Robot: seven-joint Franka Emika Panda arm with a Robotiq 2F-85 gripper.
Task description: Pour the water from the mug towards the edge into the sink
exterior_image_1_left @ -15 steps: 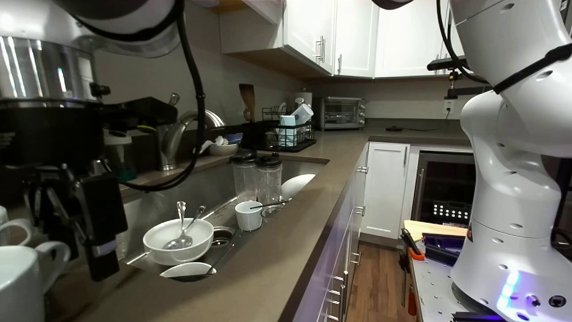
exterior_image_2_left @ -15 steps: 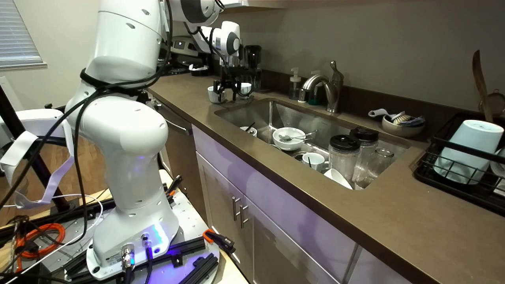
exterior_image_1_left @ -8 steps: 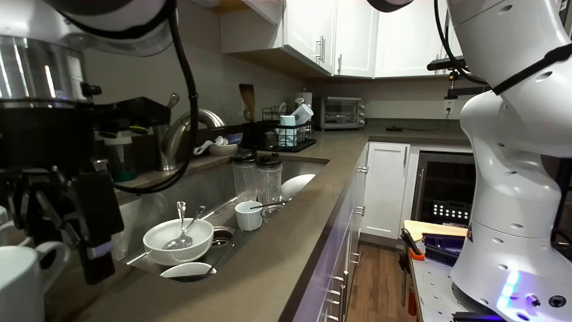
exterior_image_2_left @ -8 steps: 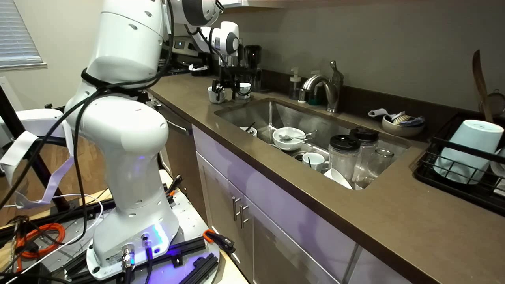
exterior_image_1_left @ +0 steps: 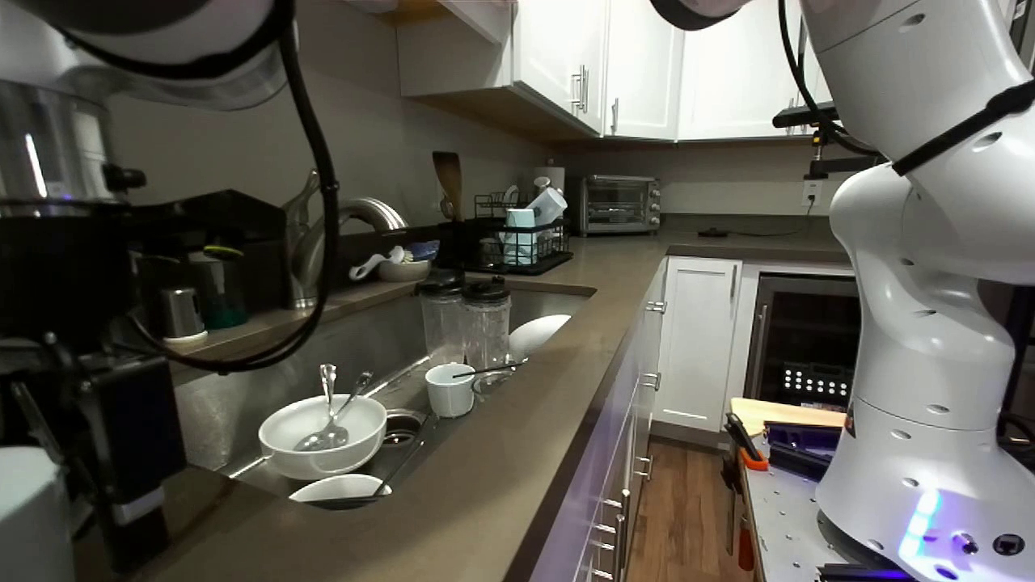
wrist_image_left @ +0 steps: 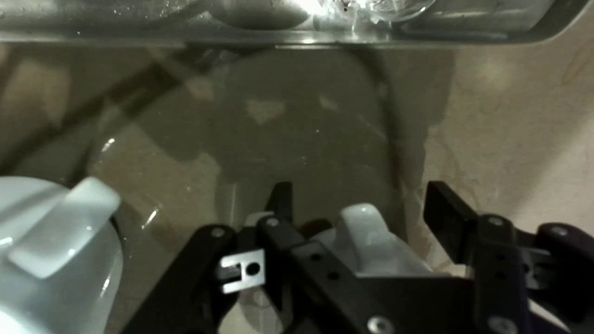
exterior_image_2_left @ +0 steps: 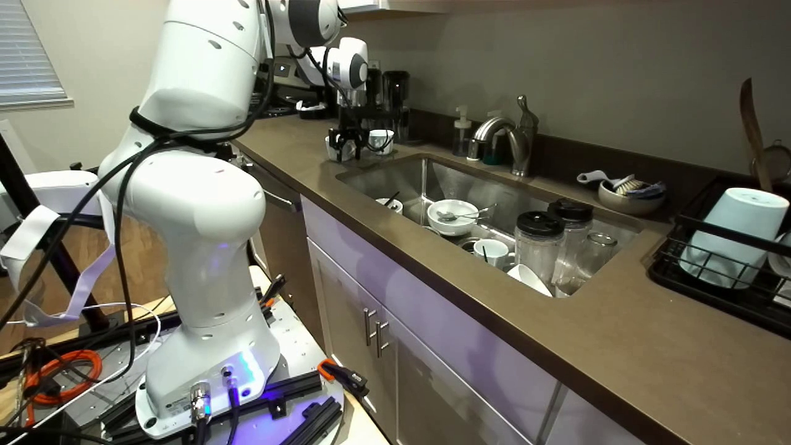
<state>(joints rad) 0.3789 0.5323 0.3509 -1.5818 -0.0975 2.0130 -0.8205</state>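
Note:
The white mug nearer the counter edge point(exterior_image_2_left: 349, 151) stands upright on the counter beside the sink's end. In the wrist view its handle point(wrist_image_left: 364, 232) points towards the sink point(wrist_image_left: 116, 23). My gripper point(wrist_image_left: 359, 206) is open, with one finger on each side of that handle and gaps showing. In an exterior view the gripper point(exterior_image_2_left: 346, 147) is low at this mug; in an exterior view a finger point(exterior_image_1_left: 137, 517) stands beside the mug point(exterior_image_1_left: 28, 517), which is partly cut off. The second white mug point(wrist_image_left: 55, 278) stands to the left, also seen beyond the gripper point(exterior_image_2_left: 381, 141). Water shows on the counter by the mugs.
The sink holds a white bowl with spoons point(exterior_image_1_left: 323, 436), a small white cup point(exterior_image_1_left: 449, 390) and lidded clear jars point(exterior_image_2_left: 539, 247). A chrome tap point(exterior_image_2_left: 519, 142) and soap bottle point(exterior_image_2_left: 461, 130) stand behind it. A black cable point(exterior_image_1_left: 323, 202) loops from the wrist.
My gripper has moved down and across towards the mug nearer the edge, leftward in both exterior views. The fingers stay open. The mugs have not moved.

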